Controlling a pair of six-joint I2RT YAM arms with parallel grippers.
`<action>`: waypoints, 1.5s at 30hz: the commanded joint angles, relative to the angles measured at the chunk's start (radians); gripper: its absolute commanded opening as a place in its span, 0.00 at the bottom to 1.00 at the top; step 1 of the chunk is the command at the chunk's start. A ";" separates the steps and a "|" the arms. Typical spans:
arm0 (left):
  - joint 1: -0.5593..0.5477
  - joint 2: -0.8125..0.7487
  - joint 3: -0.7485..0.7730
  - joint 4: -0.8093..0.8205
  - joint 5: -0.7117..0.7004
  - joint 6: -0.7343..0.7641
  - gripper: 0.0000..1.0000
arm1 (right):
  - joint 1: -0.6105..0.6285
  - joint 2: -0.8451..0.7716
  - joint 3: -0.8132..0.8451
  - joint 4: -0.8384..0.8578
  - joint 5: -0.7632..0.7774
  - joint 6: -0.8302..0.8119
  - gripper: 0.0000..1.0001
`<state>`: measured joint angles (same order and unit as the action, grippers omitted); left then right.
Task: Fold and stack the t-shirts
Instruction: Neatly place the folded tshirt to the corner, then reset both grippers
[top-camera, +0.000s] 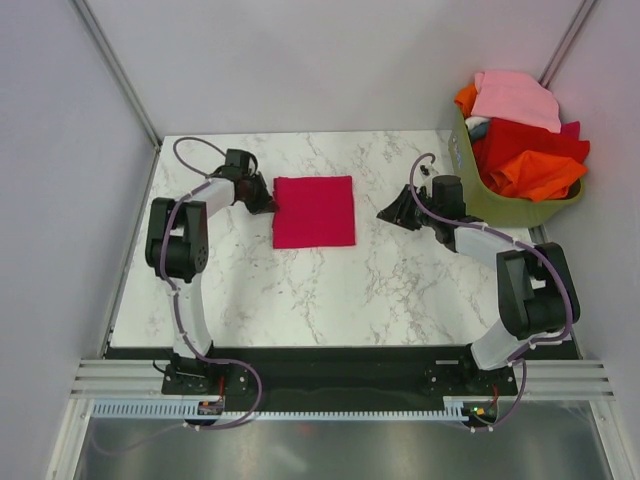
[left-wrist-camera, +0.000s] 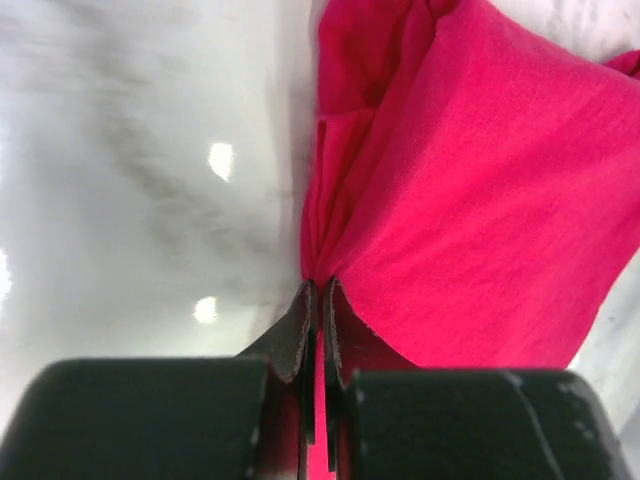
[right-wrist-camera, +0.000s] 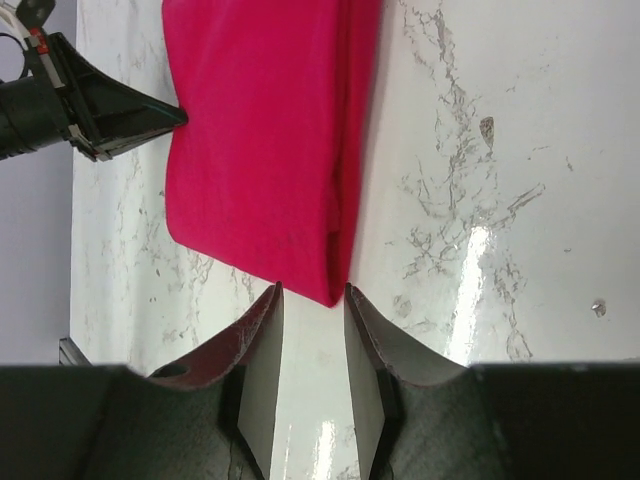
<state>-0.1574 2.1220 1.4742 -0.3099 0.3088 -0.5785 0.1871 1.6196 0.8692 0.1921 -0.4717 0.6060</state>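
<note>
I've left fingers (left-wrist-camera: 293, 340) clenched on the red t-shirt (top-camera: 314, 211), right fingers (right-wrist-camera: 262, 345) released beside it; one-handed drag could undo the fold.

Left jaws together, right jaws apart

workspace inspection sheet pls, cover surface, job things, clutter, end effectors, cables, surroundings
surface: white marble-pattern table, glossy
job's things: crimson t-shirt folded into a rectangle mid-table; pink t-shirt, red t-shirt and orange t-shirt heaped in the olive-green basket at far right
clutter: nothing seen
end effectors: left end effector shut on the crimson t-shirt's edge; right end effector open, apart from the cloth
cables: purple cables looped along both arms, off the cloth
surroundings: pale walls; metal rail at near edge
</note>
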 joint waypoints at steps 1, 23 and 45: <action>0.103 -0.112 -0.026 -0.107 -0.177 0.114 0.02 | 0.012 -0.044 0.025 -0.002 -0.024 -0.002 0.38; 0.170 -0.643 0.000 -0.388 -0.608 0.037 0.95 | 0.064 -0.121 0.008 -0.043 -0.005 -0.015 0.41; -0.214 -1.390 -0.722 -0.057 -0.255 -0.020 1.00 | 0.068 -1.013 -0.390 -0.353 0.416 -0.061 0.88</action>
<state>-0.3649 0.7757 0.8280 -0.4755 -0.0120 -0.5541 0.2520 0.6876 0.5640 -0.1196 -0.1539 0.5312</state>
